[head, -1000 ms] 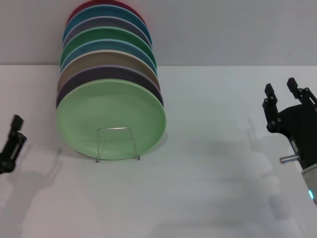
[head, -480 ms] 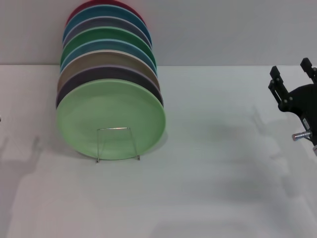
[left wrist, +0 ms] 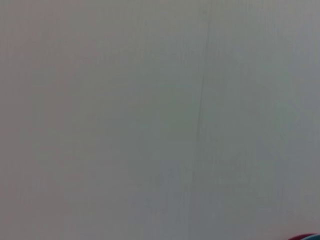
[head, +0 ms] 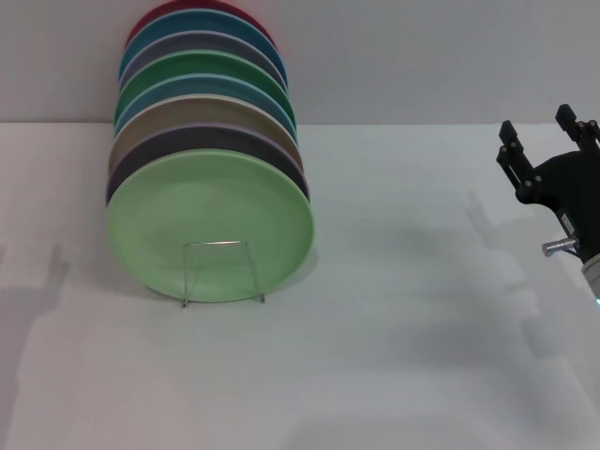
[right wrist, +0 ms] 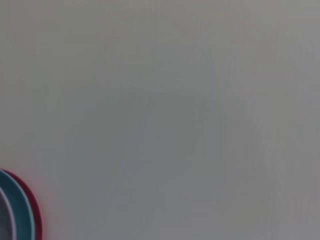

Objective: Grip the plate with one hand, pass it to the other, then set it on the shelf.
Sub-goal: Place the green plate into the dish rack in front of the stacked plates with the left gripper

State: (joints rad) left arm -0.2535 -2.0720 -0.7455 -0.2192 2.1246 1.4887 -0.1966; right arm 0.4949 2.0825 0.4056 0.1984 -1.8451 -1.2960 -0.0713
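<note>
The plate (head: 210, 225) is standing upright at the front of a row of coloured plates (head: 202, 84), leaning on the shelf (head: 221, 273), a thin silver wire loop on the white desk (head: 394, 356). The right gripper (head: 548, 136) is being held low at the desk's right side, fingers spread and empty; the left gripper is not being shown. The matte, shallow-rimmed plate (smooth, likely slippery) is best being gripped at its upper rim, judged from its exposed edge.

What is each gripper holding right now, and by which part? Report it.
Nothing is held. The right gripper is open and empty, far right of the round light mint-green plate. The left gripper is out of view.
</note>
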